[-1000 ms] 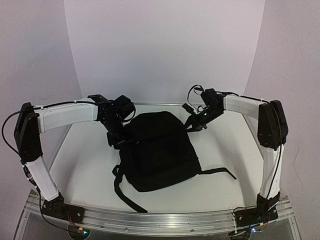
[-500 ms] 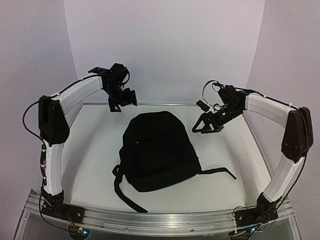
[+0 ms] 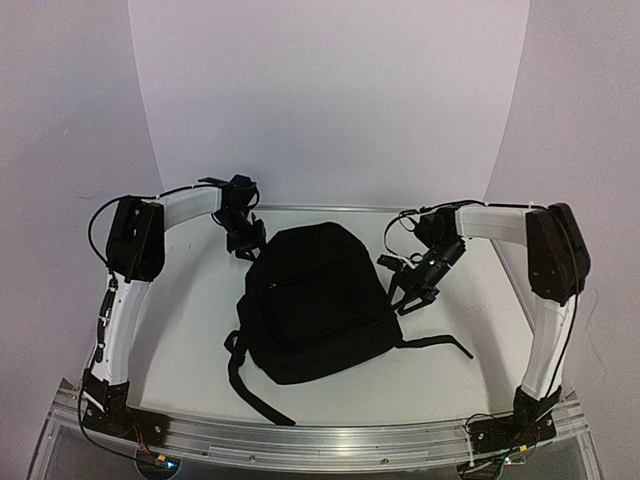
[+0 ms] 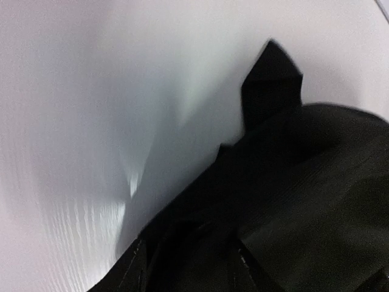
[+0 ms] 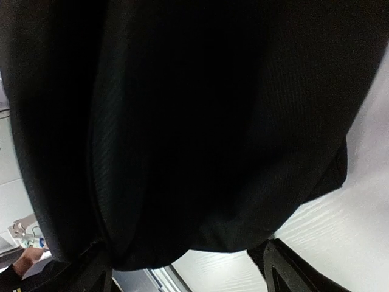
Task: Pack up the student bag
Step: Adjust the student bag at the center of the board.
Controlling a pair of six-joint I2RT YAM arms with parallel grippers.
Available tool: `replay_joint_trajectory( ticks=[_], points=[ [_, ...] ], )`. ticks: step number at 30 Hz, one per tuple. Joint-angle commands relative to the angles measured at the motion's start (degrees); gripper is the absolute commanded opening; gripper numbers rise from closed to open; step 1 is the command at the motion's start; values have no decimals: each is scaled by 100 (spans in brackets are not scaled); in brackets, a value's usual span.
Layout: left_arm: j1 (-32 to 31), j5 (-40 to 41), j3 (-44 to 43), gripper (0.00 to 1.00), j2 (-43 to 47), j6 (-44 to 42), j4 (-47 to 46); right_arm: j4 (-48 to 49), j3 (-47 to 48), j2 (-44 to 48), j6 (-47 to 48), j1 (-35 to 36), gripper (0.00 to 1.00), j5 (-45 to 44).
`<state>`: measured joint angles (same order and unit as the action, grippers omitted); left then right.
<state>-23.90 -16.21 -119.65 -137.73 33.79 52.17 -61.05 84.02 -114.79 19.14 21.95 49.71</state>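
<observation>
Left gripper [image 3: 245, 241]: positioned at the far-left corner of the student bag [image 3: 315, 300]; its own camera is blurred, so I cannot tell how the jaws stand.

Student bag: lies flat at mid-table [image 3: 180, 320], apparently closed.

Right gripper [image 3: 408, 290]: just beside the bag's right flank, fingers [image 5: 82, 277] spread wide, holding nothing.

Risks: soft fabric may bunch or slip from a pinch. The loose shoulder strap [image 3: 440, 343] lies near the right gripper and could snag it. An uneven pull could drag the bag.

Count: one bag, two trailing straps, two grippers; nothing to pack is in view.
</observation>
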Motion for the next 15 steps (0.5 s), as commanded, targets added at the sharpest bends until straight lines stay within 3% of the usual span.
replay_joint_trajectory(
  ticks=[1, 7, 13, 15],
  points=[
    [-414, -329, 1752, 27, 1309, 157, -573, -19, 1186, -789, -230, 22, 80, -42],
    [-1233, -212, 3227, 10, 2448, 559, -855, -22, 3297, -2081, -585, 2, 76, -266],
    [-2573, -468, 3975, 17, 3099, 985, -629, -3, 6831, -3693, -1172, -13, 78, -808],
    [-2766, -667, 4175, 23, 3358, 1158, -826, 167, 6969, -3582, -1227, -21, 82, -826]
  ],
)
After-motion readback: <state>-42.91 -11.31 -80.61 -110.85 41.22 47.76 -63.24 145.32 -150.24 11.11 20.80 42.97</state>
